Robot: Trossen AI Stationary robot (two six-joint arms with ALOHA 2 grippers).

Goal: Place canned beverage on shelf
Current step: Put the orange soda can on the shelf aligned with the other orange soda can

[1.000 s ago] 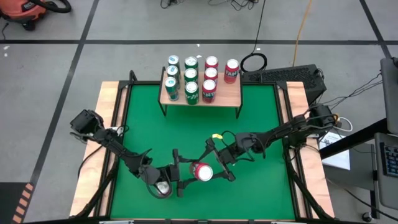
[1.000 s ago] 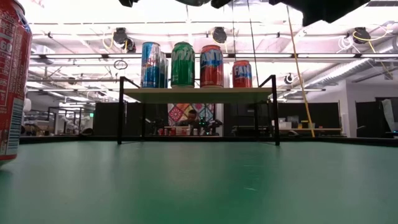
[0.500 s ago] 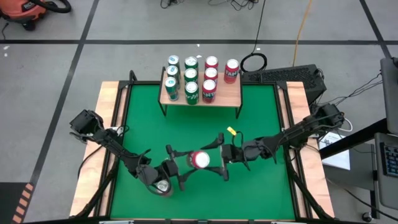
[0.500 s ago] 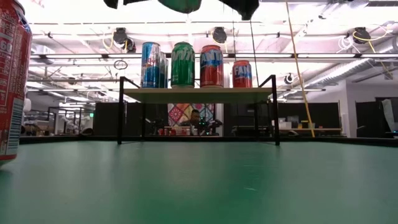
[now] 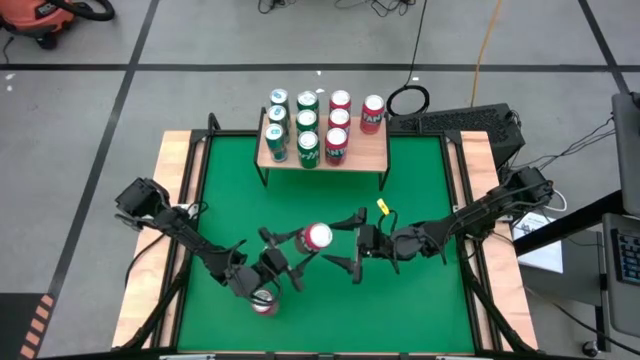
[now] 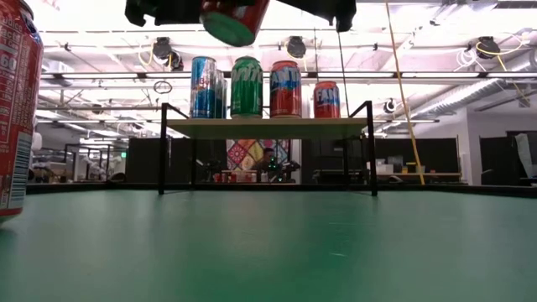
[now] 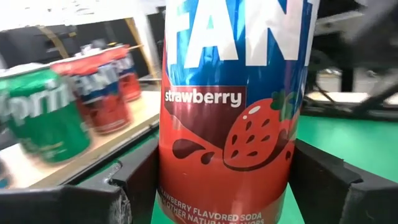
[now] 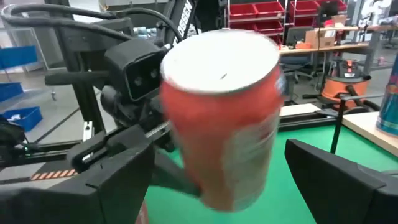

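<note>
A red can [image 5: 264, 303] stands on the green table [image 5: 420, 300] near its front edge. Just right of it, the left gripper [image 5: 291, 247] is clamped on a strawberry Fanta can [image 5: 317, 237], held in the air above mid-table. The right gripper [image 5: 357, 243], beside that can on its right, has its jaws spread wide and holds nothing. At the far edge, the shelf [image 5: 370, 151] carries 10 cans [image 5: 308, 128].
</note>
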